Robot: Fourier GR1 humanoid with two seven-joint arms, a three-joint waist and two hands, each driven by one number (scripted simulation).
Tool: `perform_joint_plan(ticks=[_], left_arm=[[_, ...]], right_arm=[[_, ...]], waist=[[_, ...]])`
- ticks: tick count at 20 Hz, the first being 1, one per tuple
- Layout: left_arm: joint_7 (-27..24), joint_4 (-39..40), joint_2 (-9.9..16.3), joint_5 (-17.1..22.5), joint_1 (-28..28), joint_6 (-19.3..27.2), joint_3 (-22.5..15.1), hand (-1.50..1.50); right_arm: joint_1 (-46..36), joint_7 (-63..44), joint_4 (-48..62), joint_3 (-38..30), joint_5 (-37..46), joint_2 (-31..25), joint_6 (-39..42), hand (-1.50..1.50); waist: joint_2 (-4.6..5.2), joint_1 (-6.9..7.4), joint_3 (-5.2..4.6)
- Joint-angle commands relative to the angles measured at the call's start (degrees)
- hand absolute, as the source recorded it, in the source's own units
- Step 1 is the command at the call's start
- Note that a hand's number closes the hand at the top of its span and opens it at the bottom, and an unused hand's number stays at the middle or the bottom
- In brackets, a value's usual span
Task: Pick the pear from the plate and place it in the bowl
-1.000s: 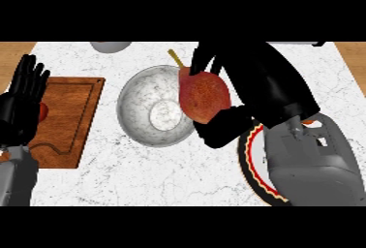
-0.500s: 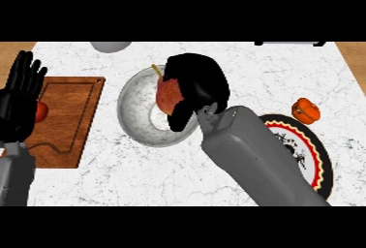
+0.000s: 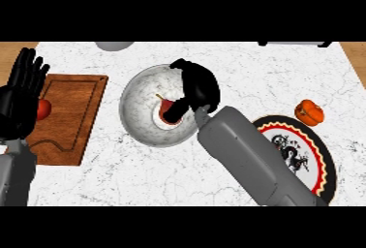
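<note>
the right hand (image 3: 194,85) sits over the bowl (image 3: 143,104), its grey forearm crossing in from the lower right and covering the bowl's right rim. the pear (image 3: 169,110), dark red with a thin stem pointing up-left, lies inside the bowl near its middle, partly under the thumb of the hand. the fingers look bent over the bowl's upper right side; whether they touch the pear or have let go of it cannot be told from this view.

the plate (image 3: 314,155), dark with a red and cream rim, lies to the right, partly hidden by the forearm. an orange fruit (image 3: 310,111) rests on the counter just above the plate.

the left hand (image 3: 20,99) rests at the left edge, fingers straight and up, over the wooden cutting board (image 3: 71,118). a red object (image 3: 43,109) shows on the board beside that hand.
</note>
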State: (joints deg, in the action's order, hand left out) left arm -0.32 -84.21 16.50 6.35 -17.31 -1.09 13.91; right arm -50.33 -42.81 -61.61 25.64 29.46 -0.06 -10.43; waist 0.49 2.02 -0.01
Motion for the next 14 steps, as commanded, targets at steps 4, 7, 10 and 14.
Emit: perform_joint_plan(ticks=[4,7,10,14], left_arm=[[0.08,-0.11,-0.63,-0.58,0.43,0.55,-0.53,0.00],[2.56,-1.65,1.92,2.16,0.61,-1.58,1.70,0.00],[0.35,-0.83,-1.60,-1.30,1.79,2.03,-0.57,0.00],[0.84,0.06,-0.18,-0.78,1.02,1.47,0.57,0.00]], right_arm=[[1.74,10.54,1.15,1.77,-8.00,0.05,-18.65,-1.50],[1.14,13.32,2.35,-1.61,-5.44,0.06,-25.32,-1.50],[2.96,17.41,0.78,-7.15,-6.02,-1.10,-26.02,-1.50],[6.36,17.03,-3.11,-12.04,-7.68,-5.72,-26.29,-1.50]], waist=[[-0.14,0.05,0.04],[-0.34,-0.24,0.03],[-0.41,-1.82,0.03],[-0.56,-2.52,0.02]])
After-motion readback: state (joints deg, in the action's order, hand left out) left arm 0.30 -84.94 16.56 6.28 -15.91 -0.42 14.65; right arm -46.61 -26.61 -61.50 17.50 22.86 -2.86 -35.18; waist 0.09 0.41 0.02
